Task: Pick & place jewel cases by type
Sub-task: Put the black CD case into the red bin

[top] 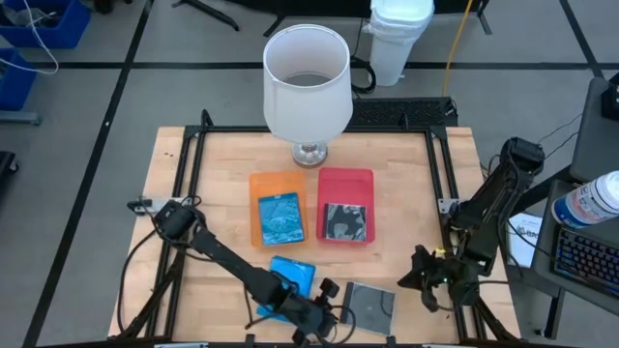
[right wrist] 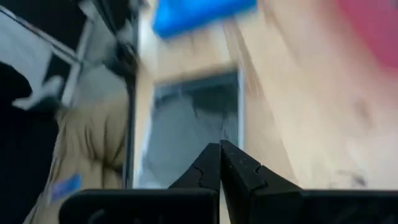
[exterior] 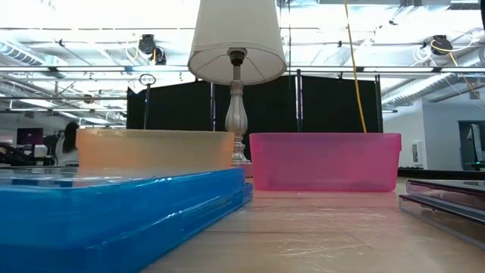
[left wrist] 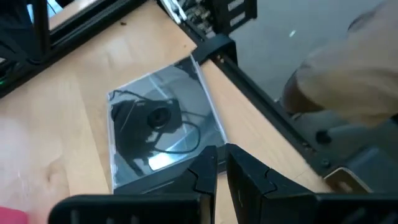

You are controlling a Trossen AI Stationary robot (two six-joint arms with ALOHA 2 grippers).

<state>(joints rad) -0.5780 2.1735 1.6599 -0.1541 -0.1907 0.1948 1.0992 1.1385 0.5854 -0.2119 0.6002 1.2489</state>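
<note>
I have the left gripper (top: 329,311) above the table's (top: 222,174) near edge, between the loose blue case (top: 292,280) and the grey case (top: 370,306), its fingers (left wrist: 202,177) nearly together on nothing and hovering over the grey case's edge, probably to line up a pick. One blue case (top: 280,219) lies in the orange tray (top: 263,184) and one dark case (top: 343,221) in the red tray (top: 345,178), so sorting looks about half done. The right gripper (top: 426,280) waits over the table's right side, fingers shut.
</note>
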